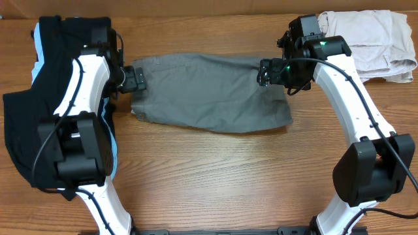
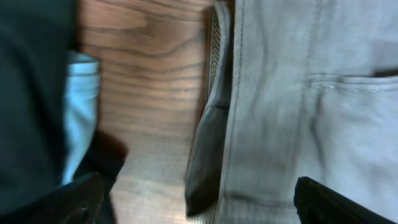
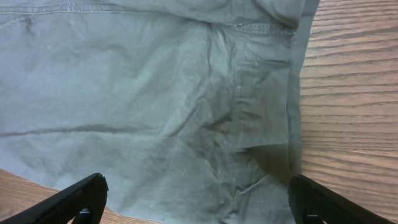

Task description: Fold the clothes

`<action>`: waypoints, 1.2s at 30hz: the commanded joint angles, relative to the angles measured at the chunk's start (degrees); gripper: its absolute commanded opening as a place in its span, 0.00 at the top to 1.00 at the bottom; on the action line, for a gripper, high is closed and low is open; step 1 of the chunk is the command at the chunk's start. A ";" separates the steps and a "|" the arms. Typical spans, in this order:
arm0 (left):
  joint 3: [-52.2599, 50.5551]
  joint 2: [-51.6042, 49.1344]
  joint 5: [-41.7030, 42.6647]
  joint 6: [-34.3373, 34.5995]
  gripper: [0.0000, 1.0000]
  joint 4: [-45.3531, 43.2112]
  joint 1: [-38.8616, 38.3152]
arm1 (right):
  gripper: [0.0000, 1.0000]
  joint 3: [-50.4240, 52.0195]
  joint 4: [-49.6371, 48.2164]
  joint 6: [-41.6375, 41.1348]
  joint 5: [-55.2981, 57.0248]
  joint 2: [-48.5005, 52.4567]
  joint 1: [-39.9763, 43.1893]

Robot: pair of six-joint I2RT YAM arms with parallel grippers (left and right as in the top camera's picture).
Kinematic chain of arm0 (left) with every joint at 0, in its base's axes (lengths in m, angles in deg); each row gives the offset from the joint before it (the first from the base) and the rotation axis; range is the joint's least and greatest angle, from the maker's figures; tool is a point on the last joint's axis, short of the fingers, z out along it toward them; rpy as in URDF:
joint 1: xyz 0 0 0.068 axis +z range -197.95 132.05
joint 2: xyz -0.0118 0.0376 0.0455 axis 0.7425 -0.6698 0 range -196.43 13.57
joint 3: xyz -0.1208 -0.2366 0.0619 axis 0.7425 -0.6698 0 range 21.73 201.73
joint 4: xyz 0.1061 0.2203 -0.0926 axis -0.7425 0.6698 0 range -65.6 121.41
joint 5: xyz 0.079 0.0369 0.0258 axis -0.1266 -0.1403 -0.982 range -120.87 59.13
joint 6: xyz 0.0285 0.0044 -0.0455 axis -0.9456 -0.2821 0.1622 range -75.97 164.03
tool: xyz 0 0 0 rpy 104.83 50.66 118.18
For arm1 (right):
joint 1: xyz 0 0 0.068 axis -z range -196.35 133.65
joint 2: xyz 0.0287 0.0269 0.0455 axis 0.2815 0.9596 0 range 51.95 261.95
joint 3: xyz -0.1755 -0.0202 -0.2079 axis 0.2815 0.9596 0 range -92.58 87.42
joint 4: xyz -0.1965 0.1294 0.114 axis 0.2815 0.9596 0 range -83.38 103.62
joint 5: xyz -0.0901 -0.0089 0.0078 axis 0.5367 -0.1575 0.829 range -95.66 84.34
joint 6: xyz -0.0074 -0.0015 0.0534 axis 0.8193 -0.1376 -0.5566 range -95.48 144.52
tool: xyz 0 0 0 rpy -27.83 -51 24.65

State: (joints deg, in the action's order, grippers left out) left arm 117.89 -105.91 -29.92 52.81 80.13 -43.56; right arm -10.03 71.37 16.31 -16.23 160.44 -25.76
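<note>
the medium-grey woven shorts (image 1: 209, 91) lie flat across the middle of the brown wooden table (image 1: 215, 183), their long axis running left to right between my two arms. my left gripper (image 1: 135, 79) sits at their left end, fingers spread wide with nothing pinched. in the left wrist view a thick banded edge, likely the waistband, lies between them. my right gripper (image 1: 266, 70) hangs over the far right corner, just as wide and just as empty, with wrinkled cloth below it. each end lies nearest its own arm, so i judge the fold should carry one end along that axis onto the other. a black garment with light-blue stripes (image 1: 26, 124) lies just left, and folded cream shorts (image 1: 372, 39) lie far right.
</note>
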 commanded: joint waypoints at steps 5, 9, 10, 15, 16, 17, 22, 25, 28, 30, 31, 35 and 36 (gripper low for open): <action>-4.63 -4.92 10.99 -7.56 0.00 -6.67 -0.28 | 0.05 -0.76 -0.17 0.74 -0.72 -0.68 0.09; -4.66 -7.54 11.23 -7.54 0.04 -7.21 -0.55 | 0.08 -0.76 -0.09 0.74 -0.72 -0.68 0.09; -4.66 -8.04 11.08 -7.52 0.06 -7.19 -0.55 | 0.09 -0.76 -0.09 0.74 -0.72 -0.68 0.09; -4.70 -10.86 11.10 -7.50 0.21 -7.56 -0.57 | 0.14 -0.76 -0.13 0.72 -0.72 -0.68 0.09; -4.70 -11.41 11.10 -7.50 0.26 -7.65 -0.61 | 0.16 -0.76 -0.13 0.74 -0.72 -0.68 0.09; -4.70 -11.89 11.10 -7.52 0.41 -7.78 -0.68 | 0.21 -0.76 -0.15 0.72 -0.72 -0.68 0.09; -4.70 -12.37 11.17 -7.50 0.96 -7.78 -0.70 | 0.47 -0.68 -0.94 -0.66 -0.70 -0.66 0.09; -3.69 -11.34 11.52 -7.52 0.96 -6.19 -0.70 | 0.79 0.11 -2.38 -3.26 -1.33 -0.48 0.09; -1.20 -9.42 11.58 -7.54 0.96 -2.93 -0.63 | 0.96 1.77 -4.31 -4.04 -5.07 0.17 0.09; 1.18 -7.58 11.54 -7.58 0.96 -0.20 -0.63 | 0.96 3.50 -5.88 -4.28 -7.23 1.07 0.09; 2.36 -6.67 11.56 -7.80 0.96 0.98 -0.63 | 0.96 4.22 -6.45 -4.74 -7.69 1.79 0.09; 6.45 -2.67 11.54 -9.05 0.96 4.76 -0.68 | 0.96 7.50 -9.31 -5.57 -9.77 4.31 0.11; 7.06 -1.60 11.54 -9.07 0.96 5.40 -0.68 | 0.96 8.35 -10.27 -5.57 -10.38 4.87 0.11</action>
State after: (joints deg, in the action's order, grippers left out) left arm 121.38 -112.75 -19.04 45.27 84.59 -43.83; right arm -4.11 62.37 11.72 -23.38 163.00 -25.76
